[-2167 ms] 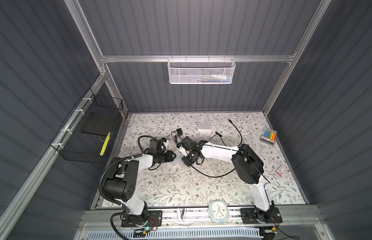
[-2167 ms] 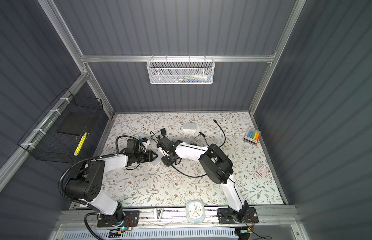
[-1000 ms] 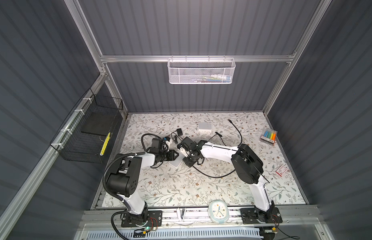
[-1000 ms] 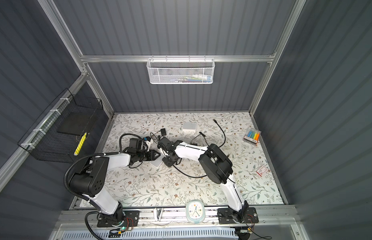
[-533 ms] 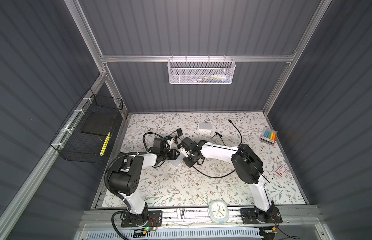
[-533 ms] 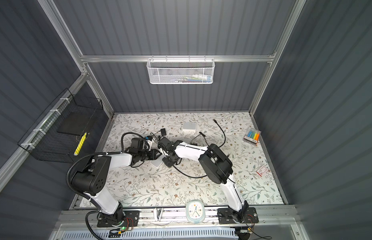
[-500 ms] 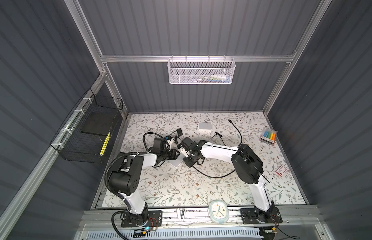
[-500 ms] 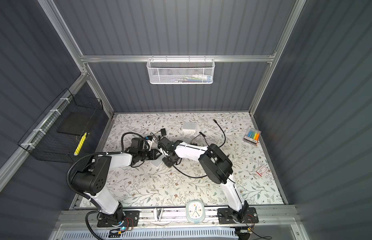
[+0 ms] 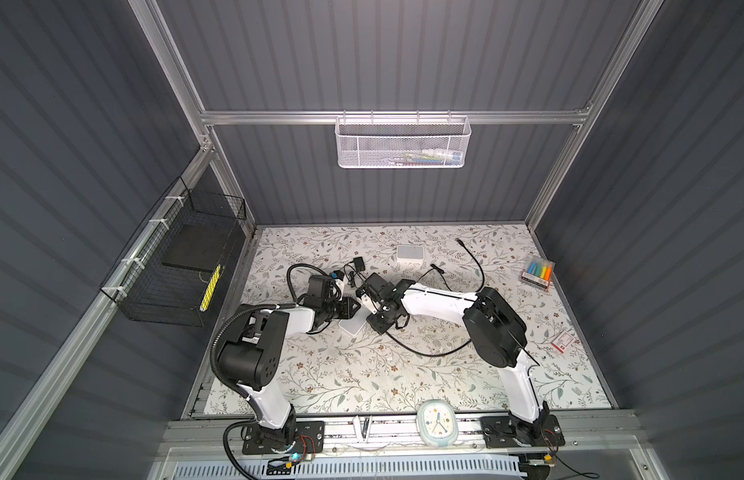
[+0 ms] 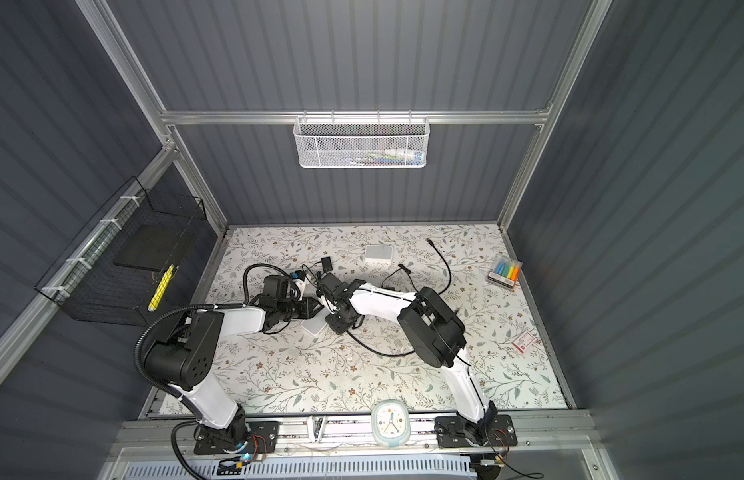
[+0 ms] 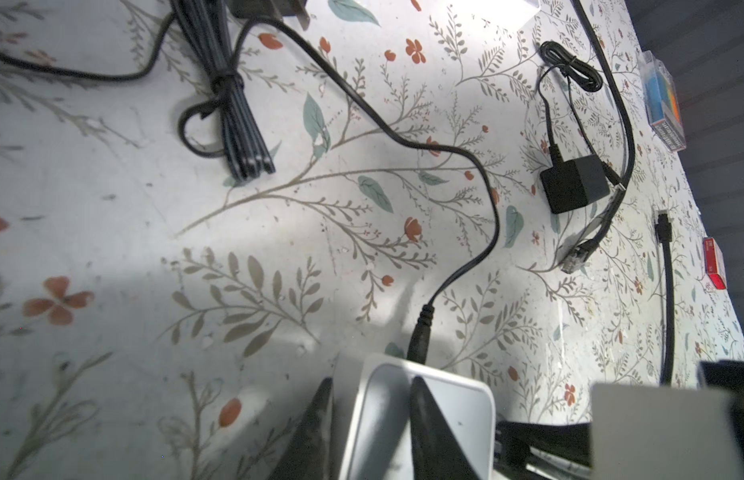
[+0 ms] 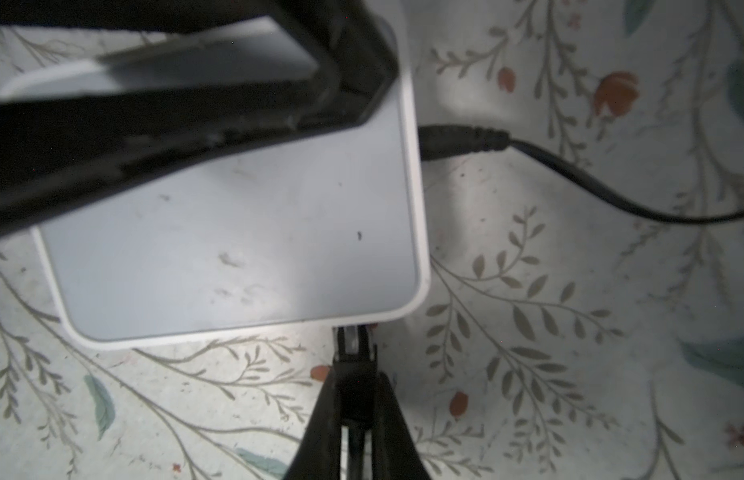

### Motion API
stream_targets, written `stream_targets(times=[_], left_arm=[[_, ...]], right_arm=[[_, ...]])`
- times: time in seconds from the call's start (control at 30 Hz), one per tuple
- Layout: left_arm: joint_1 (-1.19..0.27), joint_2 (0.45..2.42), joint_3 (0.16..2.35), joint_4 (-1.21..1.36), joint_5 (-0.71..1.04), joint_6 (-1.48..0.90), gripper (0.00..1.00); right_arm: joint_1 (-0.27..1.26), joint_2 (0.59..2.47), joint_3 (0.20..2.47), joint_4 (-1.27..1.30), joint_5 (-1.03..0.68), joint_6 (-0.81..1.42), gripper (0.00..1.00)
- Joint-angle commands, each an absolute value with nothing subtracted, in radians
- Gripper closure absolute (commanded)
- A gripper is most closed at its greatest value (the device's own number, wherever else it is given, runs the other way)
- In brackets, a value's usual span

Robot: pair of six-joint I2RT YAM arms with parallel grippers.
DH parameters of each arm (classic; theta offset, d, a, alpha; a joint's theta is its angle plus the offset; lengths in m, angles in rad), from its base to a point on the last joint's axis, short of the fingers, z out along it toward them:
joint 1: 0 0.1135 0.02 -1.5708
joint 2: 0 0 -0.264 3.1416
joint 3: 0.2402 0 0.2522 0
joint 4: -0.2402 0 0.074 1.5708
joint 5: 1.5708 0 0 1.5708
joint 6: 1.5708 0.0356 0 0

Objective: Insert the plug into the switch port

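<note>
The left arm (image 9: 295,322) rises from its base at the near left and folds low over the mat. The left gripper (image 11: 372,415) has its fingers either side of a corner of the white switch (image 12: 237,249), mid-table. Whether they press tight cannot be told. The right arm (image 9: 432,301) reaches leftward across the middle, elbow raised. The right gripper (image 12: 353,399) is clenched on the clear plug (image 12: 352,343), whose tip meets one edge of the switch. A black power cable (image 12: 457,141) already enters another edge.

A white mesh basket (image 9: 403,141) on the far wall holds a few small items, too small to name. A black wire basket (image 9: 175,266) on the left wall holds a flat black slab and a yellow strip. A clear case (image 9: 537,272) at the right holds coloured markers.
</note>
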State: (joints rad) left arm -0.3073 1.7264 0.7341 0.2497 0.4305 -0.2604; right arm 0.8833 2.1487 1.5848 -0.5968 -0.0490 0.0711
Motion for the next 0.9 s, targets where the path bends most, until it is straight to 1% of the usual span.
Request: stream_targets(times=[0.0, 0.87], left_arm=[[-0.396, 1.77, 0.687, 0.083, 0.595, -0.285, 0.71], [-0.429, 1.819, 0.634, 0.211, 0.627, -0.353, 0.74]], right_arm=[[0.888, 2.143, 1.67, -0.372, -0.085, 0.072, 1.0], [0.887, 2.167, 1.724, -0.329, -0.077, 0.093, 1.0]])
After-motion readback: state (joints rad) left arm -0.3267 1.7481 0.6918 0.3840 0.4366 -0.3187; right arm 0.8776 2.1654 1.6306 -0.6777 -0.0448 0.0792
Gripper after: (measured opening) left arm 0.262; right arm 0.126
